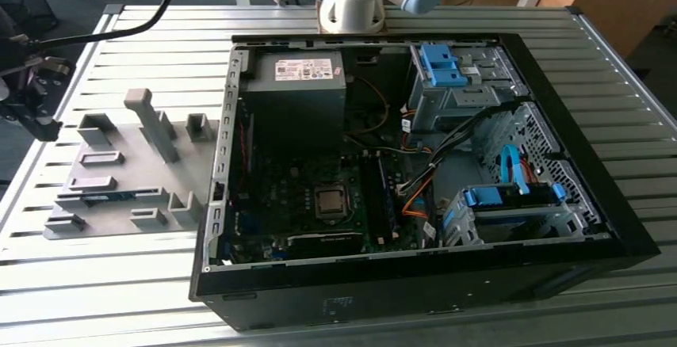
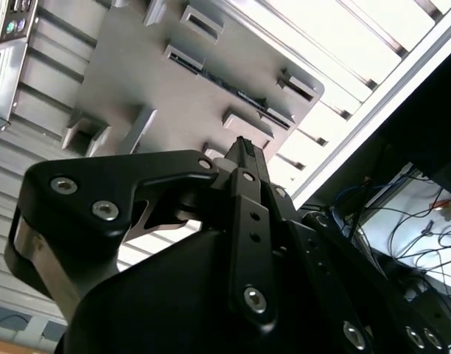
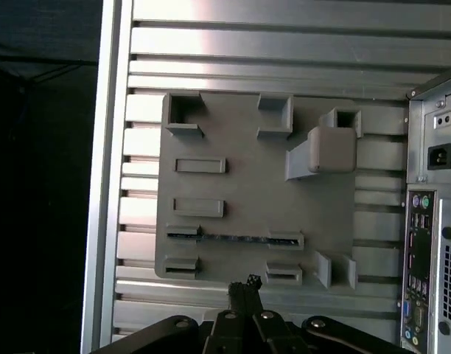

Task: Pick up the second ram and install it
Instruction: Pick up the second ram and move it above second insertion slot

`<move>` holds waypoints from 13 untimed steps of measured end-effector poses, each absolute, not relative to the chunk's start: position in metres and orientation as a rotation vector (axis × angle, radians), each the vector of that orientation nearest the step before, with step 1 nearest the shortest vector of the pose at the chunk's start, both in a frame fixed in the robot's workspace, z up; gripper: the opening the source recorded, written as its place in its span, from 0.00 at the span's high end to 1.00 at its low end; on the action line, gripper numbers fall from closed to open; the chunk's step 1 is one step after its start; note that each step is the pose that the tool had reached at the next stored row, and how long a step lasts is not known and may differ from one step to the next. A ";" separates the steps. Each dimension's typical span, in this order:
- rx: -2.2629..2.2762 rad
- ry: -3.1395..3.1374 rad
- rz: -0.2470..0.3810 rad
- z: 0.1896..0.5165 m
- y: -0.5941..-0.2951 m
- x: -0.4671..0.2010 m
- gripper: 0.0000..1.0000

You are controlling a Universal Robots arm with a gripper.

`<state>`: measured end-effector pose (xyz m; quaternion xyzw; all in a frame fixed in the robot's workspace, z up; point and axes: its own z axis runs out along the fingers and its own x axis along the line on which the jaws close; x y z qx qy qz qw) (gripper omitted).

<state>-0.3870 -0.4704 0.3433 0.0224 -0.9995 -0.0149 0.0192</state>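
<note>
The second ram (image 3: 233,237) is a thin blue-green stick lying on edge in a slot of the grey fixture plate (image 3: 247,192). It also shows as a blue-green strip (image 1: 106,197) in the exterior view and as a dark strip (image 2: 236,94) in the second wrist view. My gripper (image 3: 245,283) hovers above the table beside the plate's edge, a short way from the stick and not touching it. Its fingers are shut together with nothing between them, and their tip (image 2: 244,146) points toward the plate. In the exterior view the gripper (image 1: 43,129) hangs at the far left.
An open computer case (image 1: 423,276) lies on the slatted metal table (image 1: 127,284), at the exterior view's right of the plate. Inside are the motherboard with its CPU socket (image 1: 331,202), a power supply (image 1: 301,74) and blue drive bays (image 1: 508,200). Raised holders (image 1: 154,121) stand on the plate.
</note>
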 end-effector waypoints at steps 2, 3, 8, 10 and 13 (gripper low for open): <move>0.107 -3.101 -0.046 0.343 -0.470 -0.387 0.89; 0.123 -3.100 -0.046 0.343 -0.470 -0.387 0.89; 0.211 -3.095 -0.044 0.343 -0.470 -0.387 0.89; 0.247 -3.092 -0.043 0.343 -0.470 -0.387 0.89; 0.297 -3.087 -0.042 0.343 -0.470 -0.387 0.89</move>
